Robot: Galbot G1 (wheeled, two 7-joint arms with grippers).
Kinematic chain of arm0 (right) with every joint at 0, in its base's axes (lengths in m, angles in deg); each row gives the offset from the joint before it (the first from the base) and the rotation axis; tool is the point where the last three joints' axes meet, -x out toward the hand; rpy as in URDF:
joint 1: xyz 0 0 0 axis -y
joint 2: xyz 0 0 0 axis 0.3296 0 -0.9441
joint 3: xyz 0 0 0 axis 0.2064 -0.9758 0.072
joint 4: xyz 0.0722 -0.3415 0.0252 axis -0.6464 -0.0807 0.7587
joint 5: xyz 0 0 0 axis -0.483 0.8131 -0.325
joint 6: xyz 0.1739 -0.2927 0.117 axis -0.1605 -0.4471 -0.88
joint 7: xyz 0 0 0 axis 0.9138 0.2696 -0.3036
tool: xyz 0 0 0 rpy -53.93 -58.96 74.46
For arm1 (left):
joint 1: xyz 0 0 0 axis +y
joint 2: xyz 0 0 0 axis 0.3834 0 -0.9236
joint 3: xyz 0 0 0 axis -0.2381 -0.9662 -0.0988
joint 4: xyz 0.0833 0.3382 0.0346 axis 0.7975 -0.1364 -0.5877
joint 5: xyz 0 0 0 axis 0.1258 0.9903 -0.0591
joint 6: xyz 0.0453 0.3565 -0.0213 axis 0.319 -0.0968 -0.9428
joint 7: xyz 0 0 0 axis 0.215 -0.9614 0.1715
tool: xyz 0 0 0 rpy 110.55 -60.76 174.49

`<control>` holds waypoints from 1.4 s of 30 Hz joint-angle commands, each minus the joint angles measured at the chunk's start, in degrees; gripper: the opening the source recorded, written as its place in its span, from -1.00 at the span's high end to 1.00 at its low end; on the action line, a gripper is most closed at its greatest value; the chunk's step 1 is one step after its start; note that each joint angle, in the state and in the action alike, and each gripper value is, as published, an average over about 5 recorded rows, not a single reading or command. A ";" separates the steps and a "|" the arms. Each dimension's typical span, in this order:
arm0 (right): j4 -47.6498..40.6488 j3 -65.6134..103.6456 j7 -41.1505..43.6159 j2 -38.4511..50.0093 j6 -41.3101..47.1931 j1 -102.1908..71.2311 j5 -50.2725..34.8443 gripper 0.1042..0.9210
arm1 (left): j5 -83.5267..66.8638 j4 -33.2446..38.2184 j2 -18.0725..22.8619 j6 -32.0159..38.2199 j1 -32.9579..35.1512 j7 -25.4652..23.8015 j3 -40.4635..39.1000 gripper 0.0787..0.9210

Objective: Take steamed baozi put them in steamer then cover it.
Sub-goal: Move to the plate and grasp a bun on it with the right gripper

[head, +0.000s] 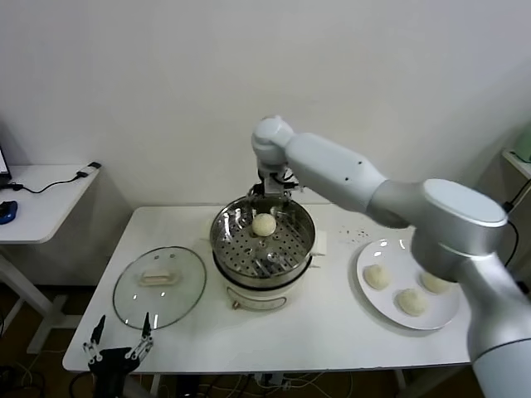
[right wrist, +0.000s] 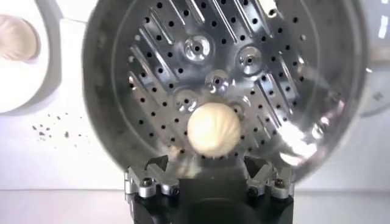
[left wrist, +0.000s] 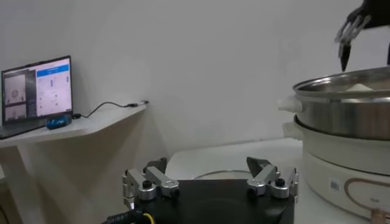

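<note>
The steamer (head: 219,240), a shiny steel pot on a white base, stands mid-table. One baozi (head: 264,224) lies on its perforated tray (right wrist: 152,73) and also shows in the right wrist view (right wrist: 211,129). My right gripper (head: 270,194) hangs over the pot's far rim, just above that bun, open and empty (right wrist: 207,163). Three more baozi (head: 377,276), (head: 411,301), (head: 433,282) lie on the white plate (head: 448,322) at the right. The glass lid (head: 159,286) lies flat left of the steamer. My left gripper (head: 119,333) is parked open at the front left table edge (left wrist: 210,167).
A side table (head: 41,199) with a cable and a monitor (left wrist: 36,91) stands to the left. Dark crumbs (head: 357,234) dot the table between steamer and plate. The steamer's side (left wrist: 347,112) fills the right of the left wrist view.
</note>
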State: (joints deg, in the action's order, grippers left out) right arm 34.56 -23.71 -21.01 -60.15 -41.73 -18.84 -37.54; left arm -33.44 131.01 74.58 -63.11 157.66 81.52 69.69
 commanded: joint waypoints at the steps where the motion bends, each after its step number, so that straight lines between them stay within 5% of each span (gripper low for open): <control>1: 18.34 -14.97 -6.68 24.42 32.04 11.45 -28.09 -0.76 | 0.18 0.34 0.22 -0.28 -0.42 -0.05 -0.32 -0.77; 10: 19.15 -8.40 -5.45 38.94 51.03 -1.69 -44.90 -0.76 | 1.40 0.79 0.65 -0.87 -1.44 -0.19 -1.57 -0.77; 26: 0.76 11.06 1.70 33.46 45.31 -27.58 -26.59 -0.76 | 1.58 0.45 0.61 -0.31 -0.23 -0.25 -1.09 -0.77; 42: -9.88 15.51 1.64 24.39 41.57 -31.14 -20.26 -0.76 | 1.33 -0.26 0.86 0.23 -0.02 -0.36 -0.48 -0.77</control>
State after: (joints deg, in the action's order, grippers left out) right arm 30.87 -11.38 -19.78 -32.22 0.82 -46.32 -61.29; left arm -32.09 130.84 75.42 -63.00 157.64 81.17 69.19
